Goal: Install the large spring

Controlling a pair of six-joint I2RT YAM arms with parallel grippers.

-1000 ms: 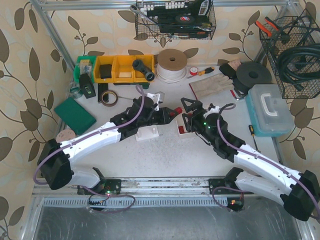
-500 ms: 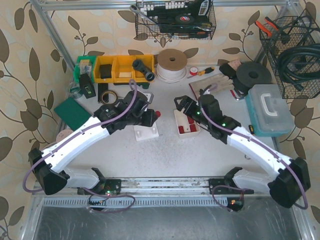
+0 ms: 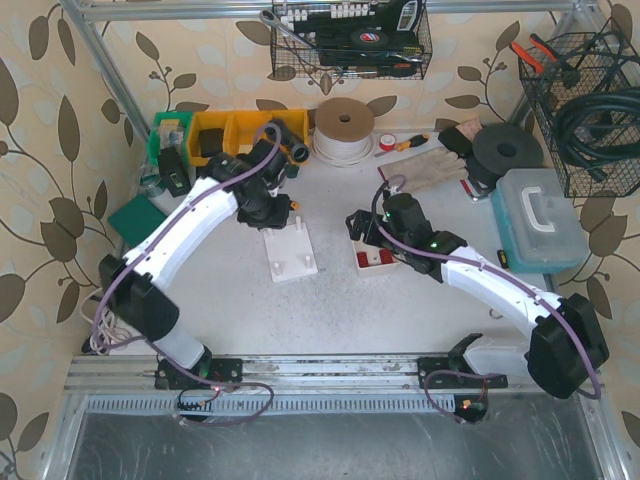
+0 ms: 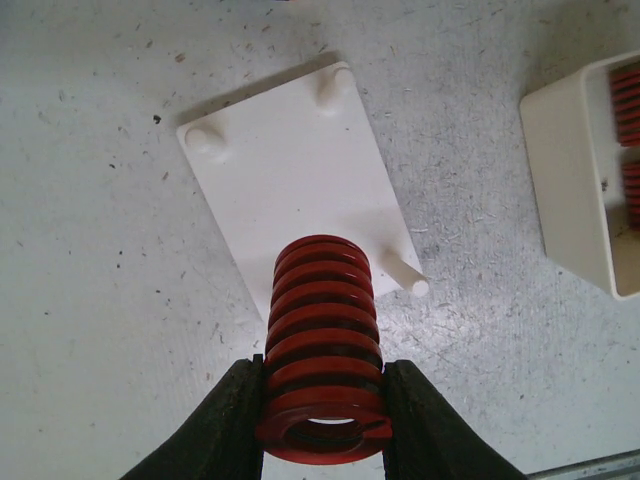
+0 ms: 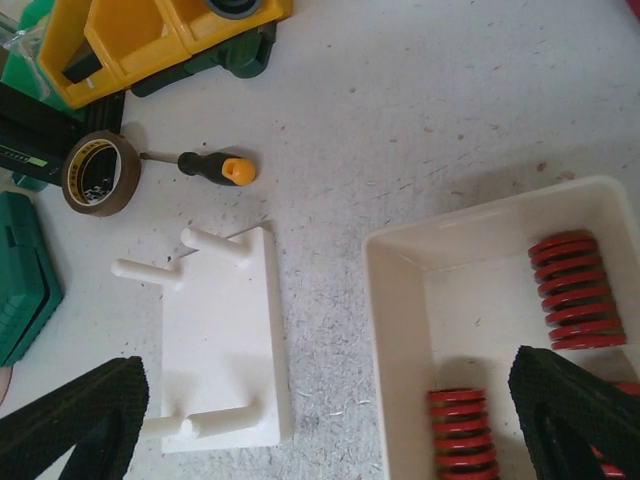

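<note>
Left end effector [image 4: 322, 405] clamped on large spring [image 4: 322, 330] | long axis aimed toward pegged plate [image 4: 295, 175] | right end effector [image 5: 330, 420] spread above tray [image 5: 392, 300]

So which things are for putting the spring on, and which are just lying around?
For the job: big red spring in the left fingers; white peg plate; white tray of spare springs.
Just lying about: tape roll; screwdriver; yellow bins; blue toolbox.
</note>
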